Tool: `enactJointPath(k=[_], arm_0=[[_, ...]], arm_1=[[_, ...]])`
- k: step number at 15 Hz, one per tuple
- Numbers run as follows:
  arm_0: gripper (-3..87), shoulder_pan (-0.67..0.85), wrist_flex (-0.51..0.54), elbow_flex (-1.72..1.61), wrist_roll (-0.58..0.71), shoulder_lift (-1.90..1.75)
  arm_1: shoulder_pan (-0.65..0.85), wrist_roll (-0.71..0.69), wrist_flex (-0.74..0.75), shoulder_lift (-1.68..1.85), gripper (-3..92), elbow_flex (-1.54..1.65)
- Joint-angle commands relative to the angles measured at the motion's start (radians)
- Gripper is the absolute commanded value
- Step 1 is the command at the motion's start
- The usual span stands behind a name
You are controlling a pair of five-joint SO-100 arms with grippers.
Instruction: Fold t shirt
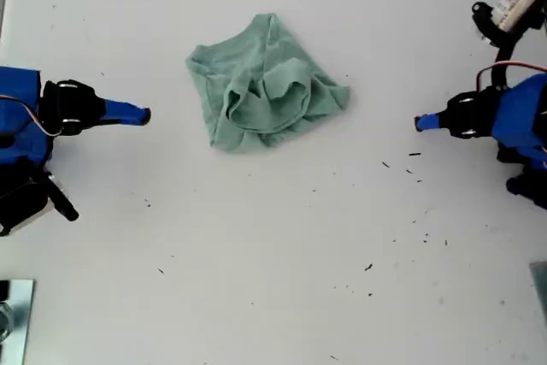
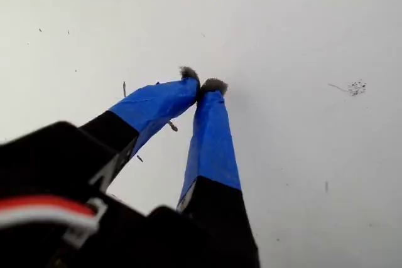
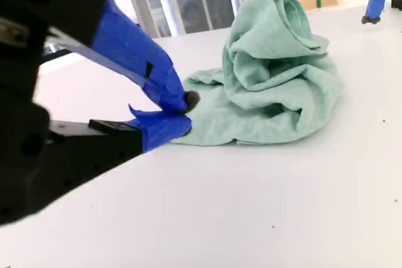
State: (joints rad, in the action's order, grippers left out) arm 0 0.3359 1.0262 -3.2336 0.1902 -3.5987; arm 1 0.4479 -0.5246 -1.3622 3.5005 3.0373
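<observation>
The pale green t shirt [image 1: 265, 87] lies crumpled in a heap on the white table, a little above the middle of the exterior view. It fills the middle of the second wrist view as a bunched mound [image 3: 276, 86]. My second gripper [image 1: 147, 114] reaches in low and level from the exterior view's left. It is shut on nothing [image 3: 187, 111], a short gap from the shirt's edge. My first gripper [image 1: 418, 123] comes from the exterior view's right, tilted down at bare table. Its blue fingertips touch, holding nothing [image 2: 201, 85]. It also shows beyond the shirt [image 3: 370, 20].
Small dark specks [image 1: 414, 154] dot the white table [image 1: 273, 254], mostly near the first arm. A metal piece [image 1: 13, 322] sits at the exterior view's bottom left corner. A white and black part [image 1: 513, 6] with cables stands at that view's top right.
</observation>
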Motion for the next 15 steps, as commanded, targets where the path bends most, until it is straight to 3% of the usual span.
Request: enactJointPath(k=[1,5,6,8,15], arm_0=[[4.2,0.002,0.0,-0.011,0.006,-0.006],[4.5,-0.074,0.009,-0.003,-0.069,-0.006],[4.5,-0.078,0.009,-0.005,-0.069,-0.006],[4.5,-0.08,0.009,-0.005,-0.069,-0.006],[4.6,-0.078,0.008,-0.005,-0.069,-0.006]], arm_1=[[0.015,0.026,0.003,0.006,2.3,0.058],[-0.009,0.38,0.003,0.006,5.1,0.06],[-0.003,0.245,0.003,0.006,5.1,0.06],[0.0,-0.342,-0.003,0.006,5.0,0.055],[-0.008,-0.322,-0.008,0.006,4.2,0.054]])
